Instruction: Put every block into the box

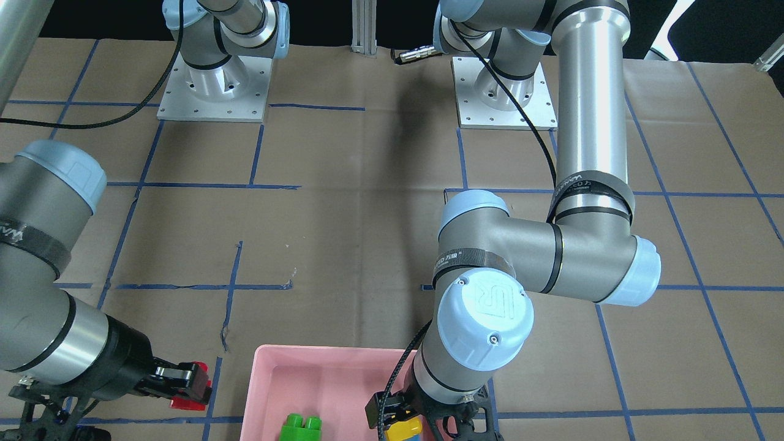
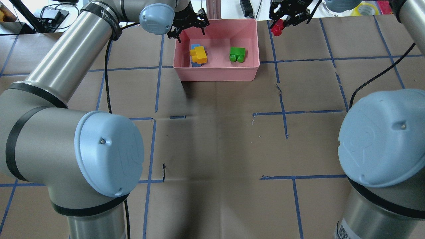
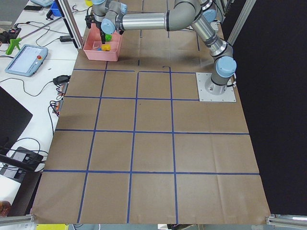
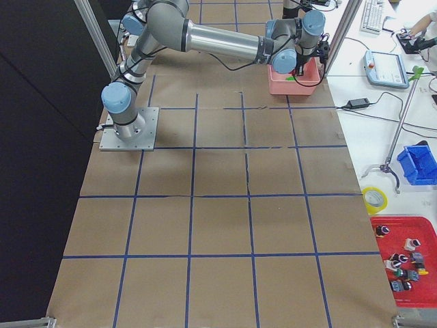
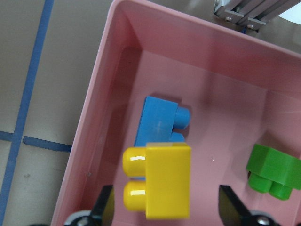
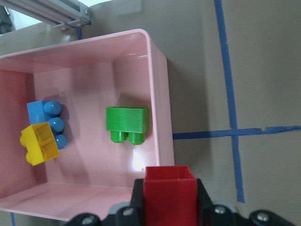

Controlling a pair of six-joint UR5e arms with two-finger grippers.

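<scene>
As the pink box (image 2: 215,75) holds the green brick (image 2: 237,54) and the yellow brick (image 2: 199,55) atop the blue brick (image 5: 159,120), the left gripper (image 2: 191,32) hangs wide and empty over its far-left corner; just outside the right wall's far end, the right gripper (image 2: 277,28) pinches the red brick (image 6: 169,190), seemingly last to go in.

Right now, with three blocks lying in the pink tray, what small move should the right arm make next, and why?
Probably carry the red block sideways over the box before opening. The right hand is shut on it outside the rim, while the green block, yellow block and blue block already lie inside.
</scene>
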